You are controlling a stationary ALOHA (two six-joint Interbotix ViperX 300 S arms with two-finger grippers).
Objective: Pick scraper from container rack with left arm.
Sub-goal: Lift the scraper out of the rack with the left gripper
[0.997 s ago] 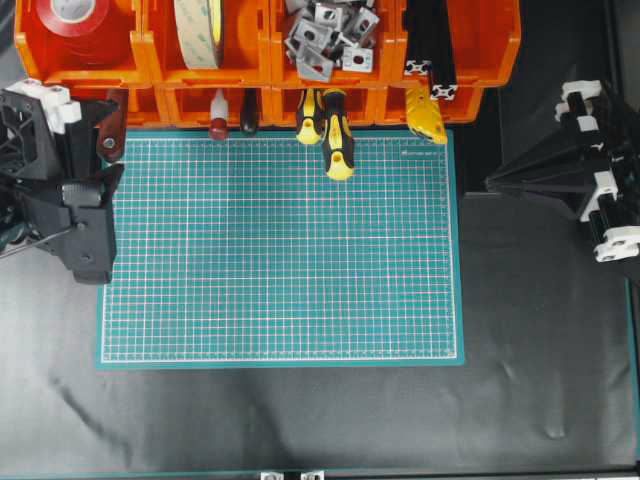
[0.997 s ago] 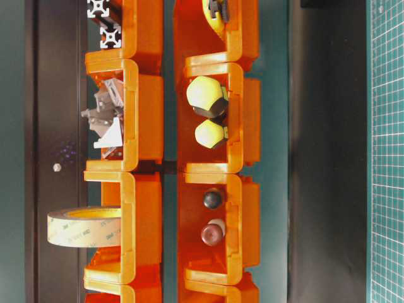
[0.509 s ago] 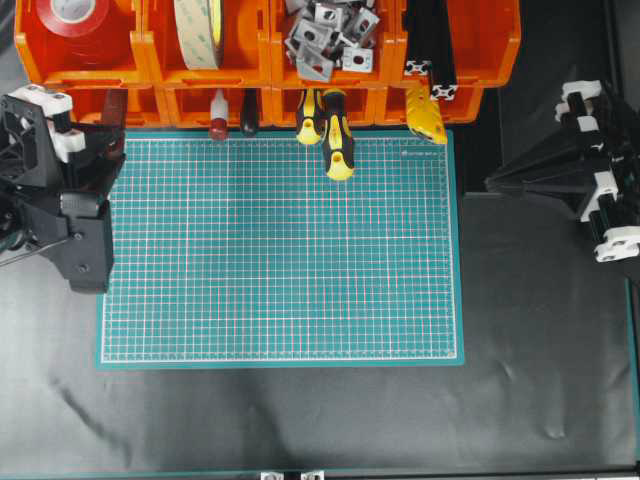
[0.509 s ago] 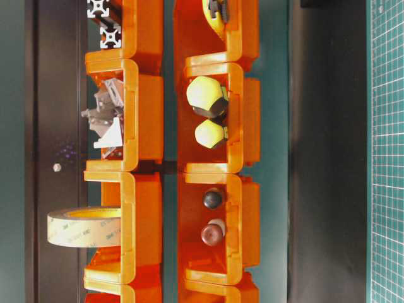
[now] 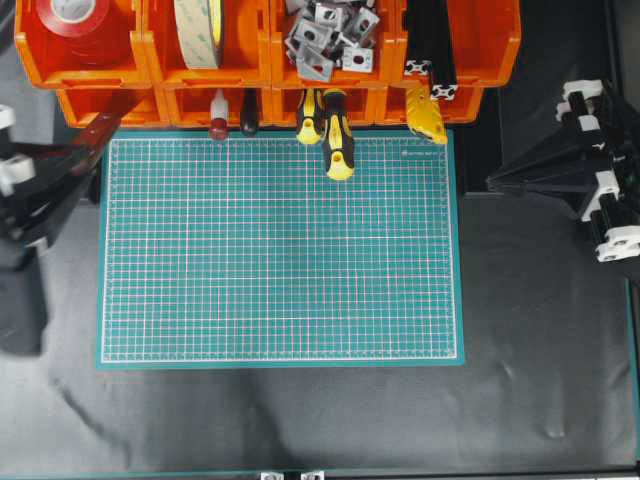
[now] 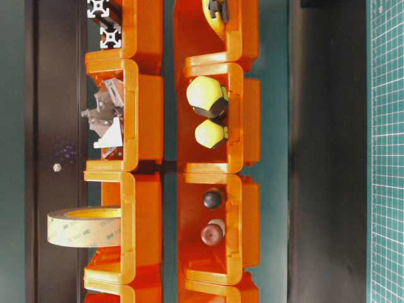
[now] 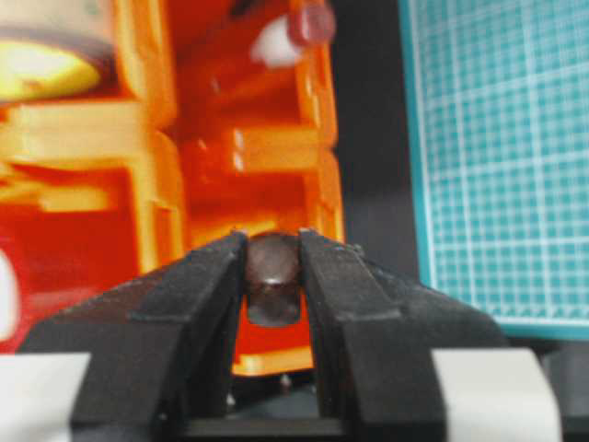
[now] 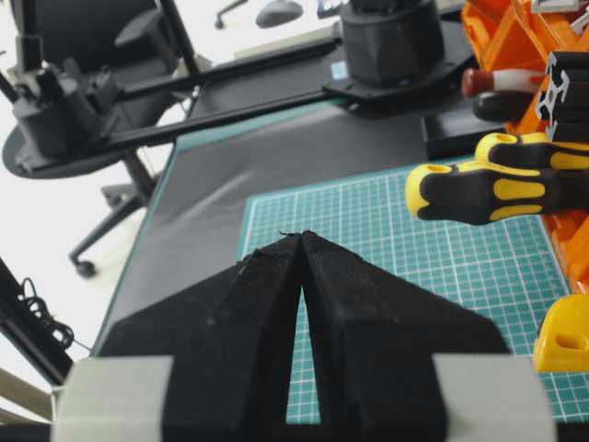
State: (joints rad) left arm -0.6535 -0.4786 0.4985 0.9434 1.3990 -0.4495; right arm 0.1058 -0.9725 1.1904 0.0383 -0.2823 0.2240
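Note:
The scraper [image 5: 108, 125] shows as a reddish-brown wooden handle slanting out of the lower left bin of the orange container rack [image 5: 265, 55]. Its blade is hidden inside the bin. My left gripper [image 5: 88, 157] reaches in from the left edge and is shut on the handle. In the left wrist view both fingers press on the rounded dark end of the scraper [image 7: 273, 273], right in front of the container rack [image 7: 276, 166]. My right gripper [image 5: 495, 182] rests shut at the right, off the mat; its closed tips [image 8: 301, 238] hold nothing.
A green cutting mat [image 5: 280, 250] covers the middle of the table. Two yellow-and-black screwdrivers [image 5: 337, 135] and a dark-red bulb-handled tool [image 5: 218, 128] stick out of the lower bins. Upper bins hold tape rolls [image 5: 200, 30] and metal brackets [image 5: 325, 35].
The left gripper has closed from wide open onto the scraper handle. The left arm has drawn back toward the left edge, and the handle now slants out of its bin.

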